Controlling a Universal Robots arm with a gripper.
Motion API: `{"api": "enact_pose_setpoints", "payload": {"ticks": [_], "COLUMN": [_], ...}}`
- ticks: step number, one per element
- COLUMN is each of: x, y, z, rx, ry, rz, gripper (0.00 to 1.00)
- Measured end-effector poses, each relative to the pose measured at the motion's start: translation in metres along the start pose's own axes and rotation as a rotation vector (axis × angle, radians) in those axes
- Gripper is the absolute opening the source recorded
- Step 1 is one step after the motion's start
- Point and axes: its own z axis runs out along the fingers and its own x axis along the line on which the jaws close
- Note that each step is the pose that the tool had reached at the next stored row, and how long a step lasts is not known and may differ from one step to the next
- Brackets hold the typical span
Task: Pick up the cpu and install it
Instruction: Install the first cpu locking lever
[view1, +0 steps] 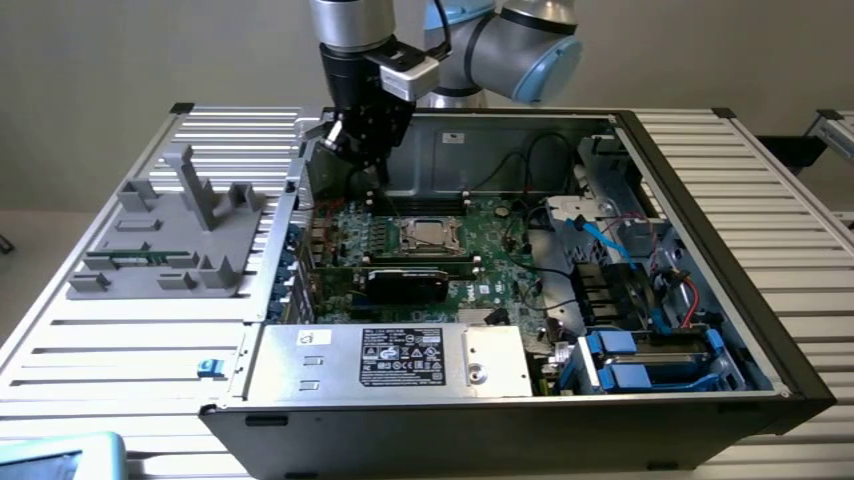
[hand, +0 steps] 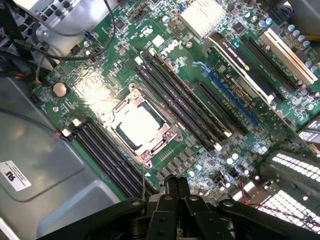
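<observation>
The cpu (view1: 427, 233), a small square chip with a shiny silver top, lies flat inside the metal socket frame in the middle of the green motherboard (view1: 501, 270); the wrist view shows the cpu (hand: 138, 125) seated there with the frame around it. My gripper (view1: 379, 176) hangs above the back left part of the open computer case, up and to the exterior view's left of the socket. Its black fingers (hand: 172, 192) are pressed together with nothing between them. The gripper does not touch the cpu.
A black expansion card (view1: 407, 280) stands just in front of the socket, and a silver box with a black label (view1: 400, 358) sits at the case front. Memory slots (hand: 175, 95) flank the socket. Cables and blue drive bays (view1: 641, 360) crowd the exterior view's right. A grey fixture (view1: 174, 240) stands outside the case.
</observation>
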Motion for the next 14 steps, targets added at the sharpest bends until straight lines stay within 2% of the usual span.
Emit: {"api": "enact_pose_setpoints", "payload": {"ticks": [2, 3, 4, 8, 9, 12, 14], "x": [-0.0002, -0.0003, -0.0003, -0.0003, -0.0005, -0.001, -0.0013], "y": [-0.0001, -0.0001, -0.0001, -0.0002, -0.0003, -0.0008, -0.0011], "z": [0.0, 0.0001, 0.0001, 0.0002, 0.0004, 0.0013, 0.0022], "rx": [0.0058, 0.0102, 0.012, 0.0125, 0.015, 0.0354, 0.0424], "ry": [0.0002, 0.0039, 0.006, 0.0069, 0.0098, 0.0309, 0.0388], "rz": [0.013, 0.02, 0.021, 0.021, 0.023, 0.041, 0.057], "gripper": [0.11, 0.11, 0.11, 0.11, 0.11, 0.11, 0.11]}}
